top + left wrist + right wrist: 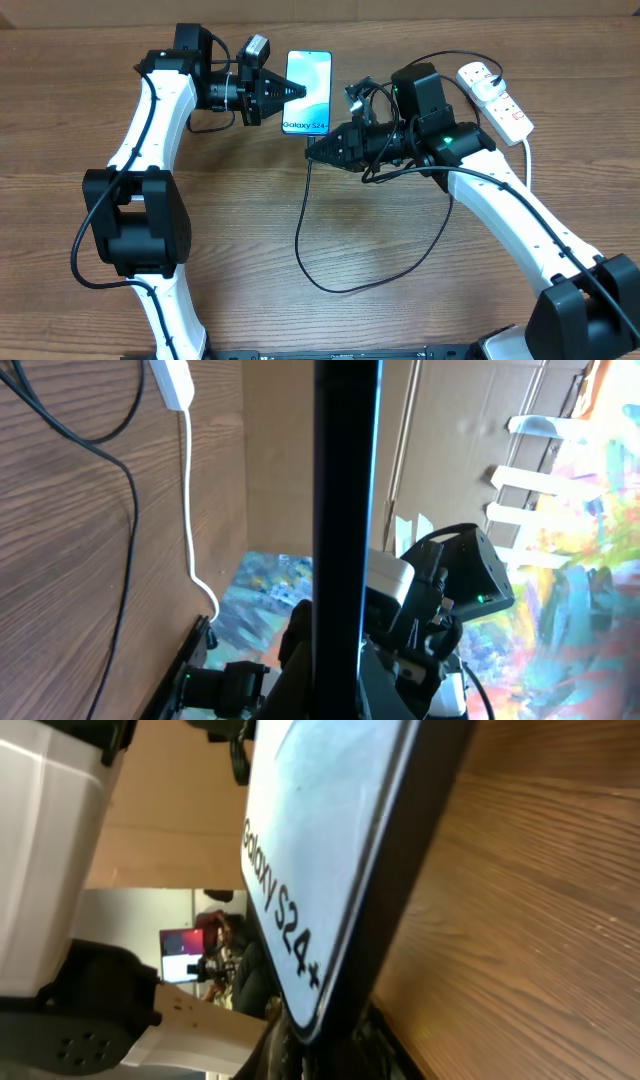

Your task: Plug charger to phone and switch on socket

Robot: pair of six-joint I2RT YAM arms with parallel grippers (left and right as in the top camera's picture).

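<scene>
From overhead you see left gripper (292,92) pinching slim teal-screened phone (310,85), right gripper (309,150) clamped on thin black charger cable (298,235), only left wrist shows phone edge-on

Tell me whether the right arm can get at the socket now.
Probably not directly: the right hand sits shut at the phone, while the socket lies behind its own wrist.
</scene>
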